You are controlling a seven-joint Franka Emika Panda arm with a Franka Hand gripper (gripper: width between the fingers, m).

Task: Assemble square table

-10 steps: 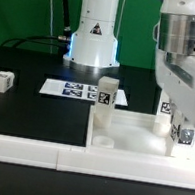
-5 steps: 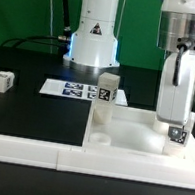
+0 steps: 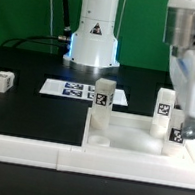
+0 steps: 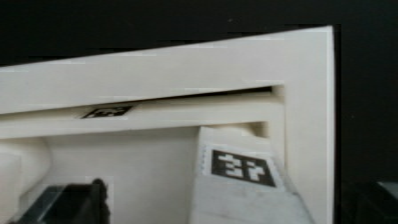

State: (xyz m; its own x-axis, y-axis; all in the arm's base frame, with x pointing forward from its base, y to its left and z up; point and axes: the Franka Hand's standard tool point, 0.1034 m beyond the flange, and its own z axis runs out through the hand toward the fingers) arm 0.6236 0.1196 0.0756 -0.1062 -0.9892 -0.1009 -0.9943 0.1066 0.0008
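Note:
The square table top (image 3: 130, 139) is a flat white panel lying at the exterior view's right. Three white tagged legs stand upright on it: one at its back left corner (image 3: 104, 94), one further back on the right (image 3: 164, 106), and one at the front right corner (image 3: 178, 134). My gripper (image 3: 184, 123) hangs over that front right leg. In the wrist view this leg (image 4: 240, 170) stands between my spread fingers (image 4: 71, 203) with a gap beside it, so the gripper (image 4: 222, 208) is open. The panel's wall (image 4: 178, 75) runs behind the leg.
A loose leg (image 3: 1, 81) lies on the black table at the exterior view's left. The marker board (image 3: 76, 89) lies flat in front of the robot base (image 3: 95, 30). A long low white rail (image 3: 37, 152) runs along the front edge.
The jaws have opened and let go of the front right leg, which stays upright. The arm has stayed over that leg, and the leg behind it is in view.

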